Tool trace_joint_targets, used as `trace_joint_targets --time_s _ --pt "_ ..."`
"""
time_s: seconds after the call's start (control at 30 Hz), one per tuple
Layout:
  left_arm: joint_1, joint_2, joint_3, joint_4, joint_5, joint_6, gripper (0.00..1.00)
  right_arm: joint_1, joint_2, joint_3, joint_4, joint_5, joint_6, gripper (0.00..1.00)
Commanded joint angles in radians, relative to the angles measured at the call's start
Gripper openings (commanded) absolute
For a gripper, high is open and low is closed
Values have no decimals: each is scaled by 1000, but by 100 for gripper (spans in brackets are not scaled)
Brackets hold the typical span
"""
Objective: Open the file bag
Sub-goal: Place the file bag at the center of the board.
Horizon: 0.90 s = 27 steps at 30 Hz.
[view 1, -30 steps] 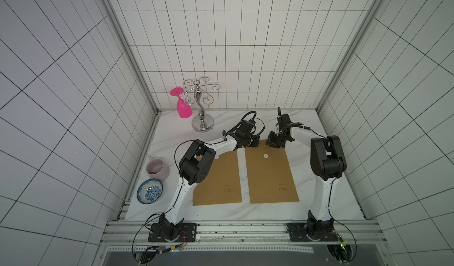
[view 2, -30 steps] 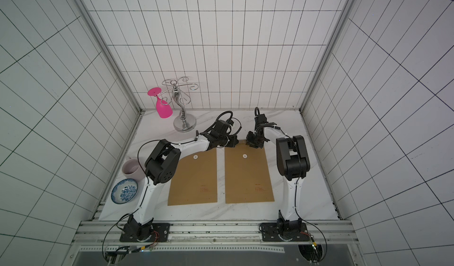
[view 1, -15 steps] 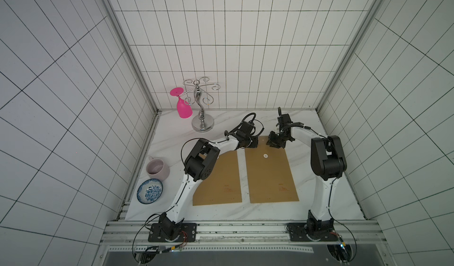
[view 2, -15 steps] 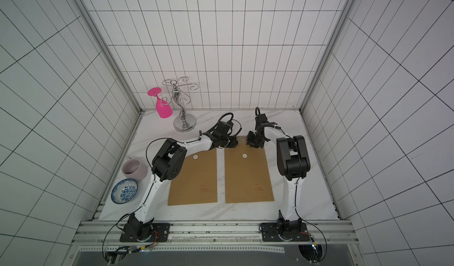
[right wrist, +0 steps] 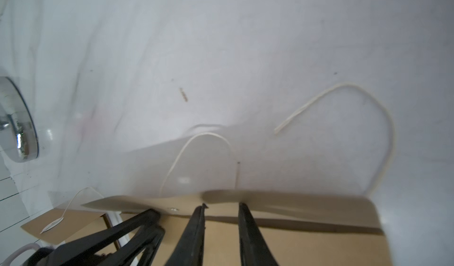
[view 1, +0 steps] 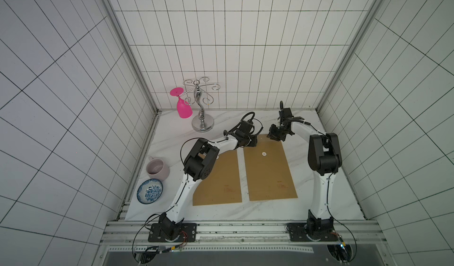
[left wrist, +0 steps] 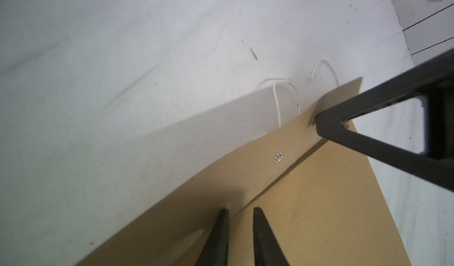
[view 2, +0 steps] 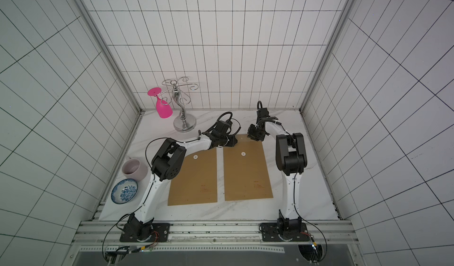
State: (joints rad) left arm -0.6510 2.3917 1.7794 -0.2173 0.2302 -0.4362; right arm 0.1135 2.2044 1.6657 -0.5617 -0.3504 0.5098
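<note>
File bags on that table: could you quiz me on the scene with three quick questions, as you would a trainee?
1. How many file bags lie on the table?
2. True or false: the pink glass stands upright on the table.
3. The left gripper and right gripper are both at the far end of which bag? A) the one nearer the mug. B) the one farther from the mug.

Key
1. Two, side by side.
2. False: it hangs upside down from the rack.
3. B.
</note>
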Motion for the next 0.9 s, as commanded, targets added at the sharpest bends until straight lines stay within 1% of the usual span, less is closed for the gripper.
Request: trace_joint_targets --time_s 0.0,0.13,0.3,0.4,0.5,0.67,0.87 --pt "10 6 3 -12 -2 24 24 -38 44 45 -53 29 6 26" --pt "21 3 34 -13 2 11 32 -46 41 5 -68 31 -7 24" --pt "33 23 64 -4 -60 -7 33 -45 -5 -61 -52 31 1 23" --pt "45 41 74 -5 -66 -25 31 -42 -28 -90 -40 25 2 23" --pt "54 44 62 5 -60 -53 29 -40 -31 -87 -42 16 -3 23" --pt "54 56 60 4 -45 -58 21 -38 -52 -55 -56 5 -4 23" --pt "54 59 61 4 -40 -57 19 -37 -75 33 -95 -11 2 24"
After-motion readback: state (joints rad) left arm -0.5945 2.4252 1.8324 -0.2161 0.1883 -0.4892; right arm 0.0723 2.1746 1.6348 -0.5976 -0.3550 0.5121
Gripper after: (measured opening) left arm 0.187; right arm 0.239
